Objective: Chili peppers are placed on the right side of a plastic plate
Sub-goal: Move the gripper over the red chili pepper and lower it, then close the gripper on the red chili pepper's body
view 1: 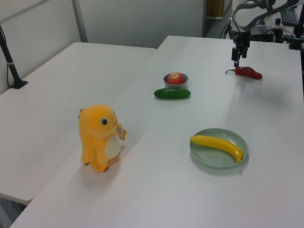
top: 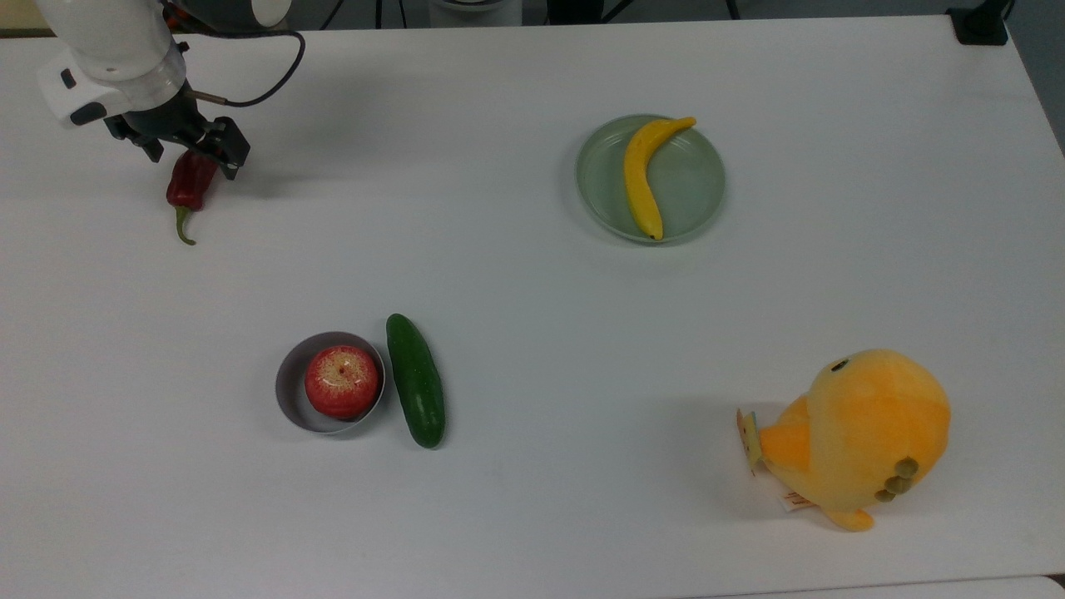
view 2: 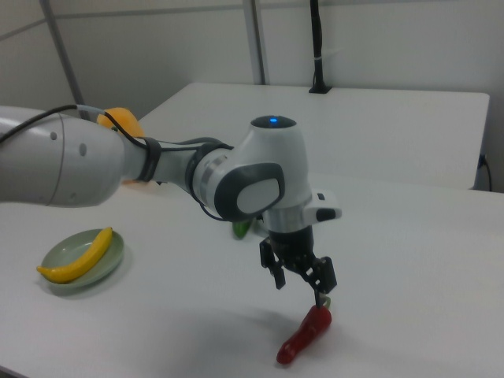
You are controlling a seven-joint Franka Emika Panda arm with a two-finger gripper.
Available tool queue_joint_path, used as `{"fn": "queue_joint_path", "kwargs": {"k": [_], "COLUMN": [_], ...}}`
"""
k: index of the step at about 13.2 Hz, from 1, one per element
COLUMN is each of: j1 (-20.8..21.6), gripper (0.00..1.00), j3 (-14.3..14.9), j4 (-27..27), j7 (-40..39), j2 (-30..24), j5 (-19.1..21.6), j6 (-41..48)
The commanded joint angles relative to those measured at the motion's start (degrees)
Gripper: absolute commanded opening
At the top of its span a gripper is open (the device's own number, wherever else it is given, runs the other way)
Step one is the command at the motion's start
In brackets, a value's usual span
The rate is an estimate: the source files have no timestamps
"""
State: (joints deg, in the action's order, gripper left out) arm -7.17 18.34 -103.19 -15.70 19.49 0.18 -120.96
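Now the end effector point(top: 190, 155) hangs low over the chili pepper point(top: 188, 187) at the far corner of the worktop point(top: 532, 316), its two fingers spread apart with the pepper's blunt end lying under the gap between them. It grips nothing yet. The fingers look set across the pepper's narrow width, probably so that closing them would pinch the body rather than slide along it. From the right view the fingertips point(view 2: 322, 285) seem to sit just above the pepper point(view 2: 304, 336), though whether one already touches it is hard to say.

The pepper itself is dark red, glossy and wrinkled, tapering to a curved green stem point(top: 181, 227) that points away from the arm, toward the top view's bottom. It lies flat on the bare surface.

The plastic plate point(top: 699, 179) sits well apart from it, toward the top view's right: pale green, round and shallow, with a banana point(top: 642, 176) lying across its middle. Bare plate shows on either side of the banana, and open worktop lies beyond the rim, so I judge there is room to set the pepper down.
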Motion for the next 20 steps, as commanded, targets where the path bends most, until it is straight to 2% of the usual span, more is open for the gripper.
{"fn": "queue_joint_path", "kwargs": {"k": [1,5,8,10,11,15,17,20], "j1": [-0.74,-2.23,-2.32,-2.32,-2.23,-1.88,-1.97,-2.14], "gripper": [1.00,1.00,0.99,0.82,0.64,0.33,0.29,0.29], "j3": [0.11,0.11,0.02,0.02,0.02,-0.06,-0.06,-0.06], "j4": [-1.23,-1.58,-2.10,-2.46,-2.89,-3.60,-3.60,-3.60], "j7": [-1.18,-1.18,-1.27,-1.53,-3.27,-5.13,-6.10,-6.28], "j2": [1.07,2.83,3.18,3.18,3.18,3.18,3.18,3.10], "j5": [-0.79,-1.58,-4.39,-4.84,-5.36,-5.54,-5.63,-5.54], "j6": [-2.87,-5.60,-6.30,-6.30,-6.30,-6.30,-6.30,-6.22]}}
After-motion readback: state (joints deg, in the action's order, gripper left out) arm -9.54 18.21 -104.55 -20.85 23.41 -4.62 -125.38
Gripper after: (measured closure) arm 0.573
